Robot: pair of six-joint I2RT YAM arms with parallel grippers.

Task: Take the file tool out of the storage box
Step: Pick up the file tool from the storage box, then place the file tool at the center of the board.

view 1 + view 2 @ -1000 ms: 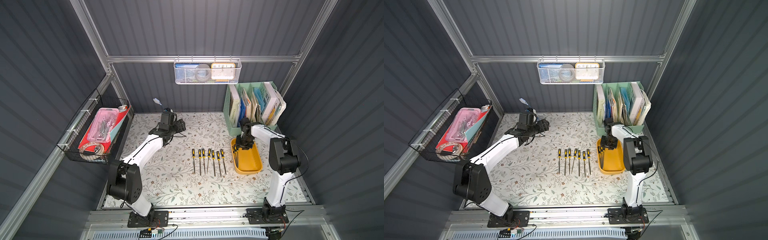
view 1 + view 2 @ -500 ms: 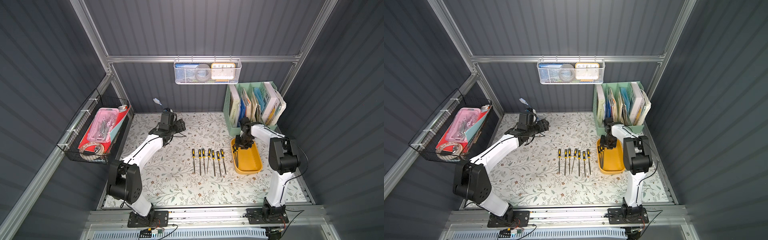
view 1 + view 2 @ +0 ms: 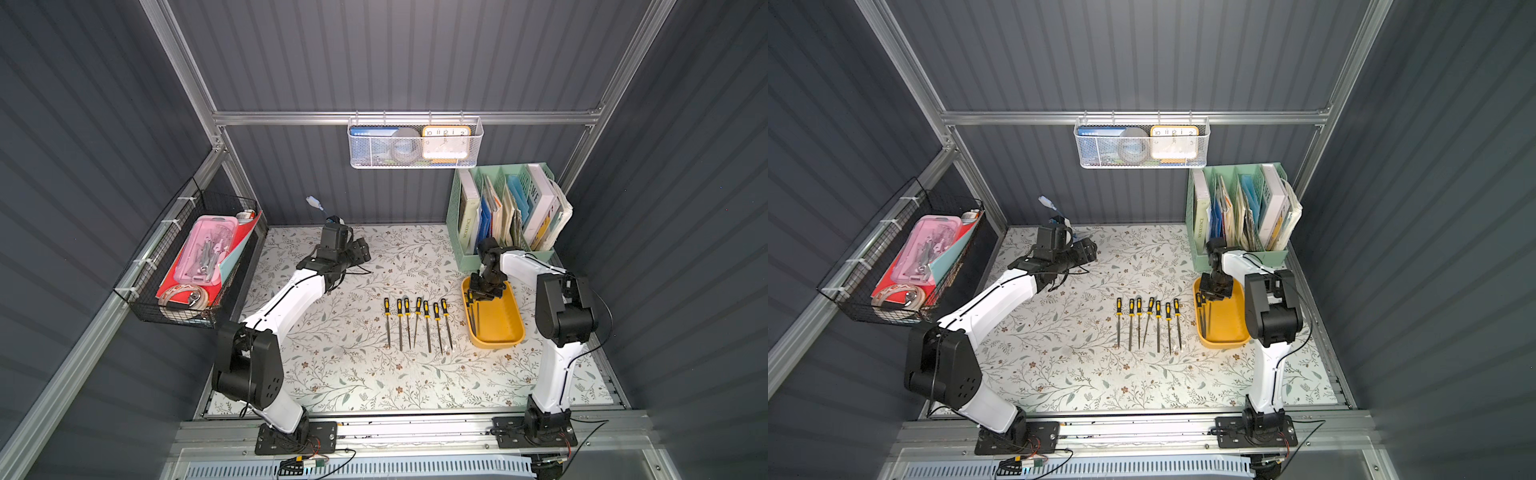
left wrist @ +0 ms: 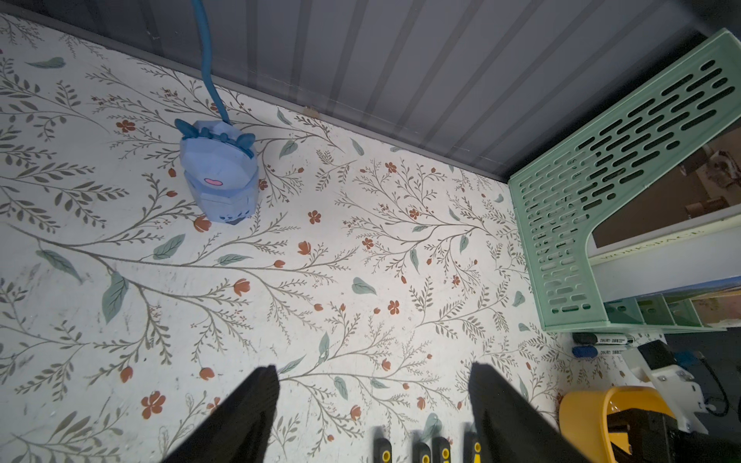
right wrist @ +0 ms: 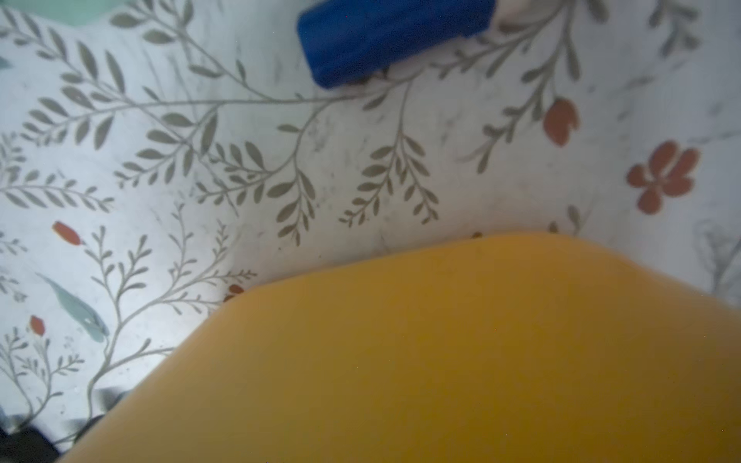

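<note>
Over storage box far rim, right claw (files alongside)

Note: the right gripper hides its own jaws over the storage box. You cannot count the files inside. The right wrist view crops and blurs the box.

The storage box is mustard yellow. The counter under it is white with grey-green sprigs and red flowers. The files beside the box have black-and-yellow handles.
</note>
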